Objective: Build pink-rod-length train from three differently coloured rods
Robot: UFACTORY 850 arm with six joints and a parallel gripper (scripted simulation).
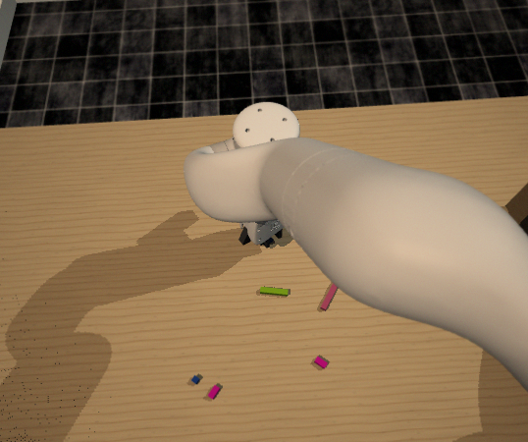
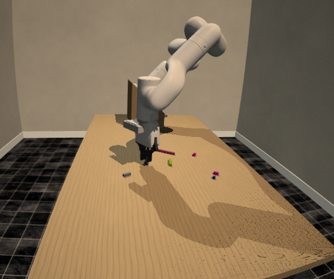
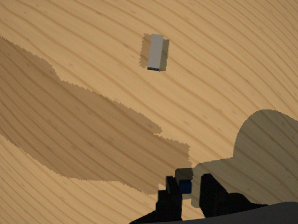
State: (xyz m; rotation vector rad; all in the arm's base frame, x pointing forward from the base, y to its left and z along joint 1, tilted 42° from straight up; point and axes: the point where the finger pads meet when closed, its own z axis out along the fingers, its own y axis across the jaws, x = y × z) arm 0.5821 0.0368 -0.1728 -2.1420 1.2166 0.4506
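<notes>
My gripper [image 1: 267,243] [image 3: 187,191] is open a little, low over the table, its fingers either side of a small blue rod [image 3: 185,186]. In the wrist view a gap shows between that rod and the right finger. A grey rod [image 2: 126,174] [image 3: 156,51] lies apart from the gripper; the arm hides it in the top view. A lime rod [image 1: 274,291] [image 2: 170,162] lies alone. The pink rod [image 1: 329,297] [image 2: 166,152] is partly hidden by the arm in the top view. No rods are seen joined end to end.
One magenta rod [image 1: 321,361] [image 2: 194,154] lies alone. Another magenta rod [image 1: 214,391] [image 2: 216,173] lies close beside a second blue rod [image 1: 195,379] [image 2: 213,177], with a small gap. The arm's shadow crosses the table [image 1: 132,182] [image 2: 105,217].
</notes>
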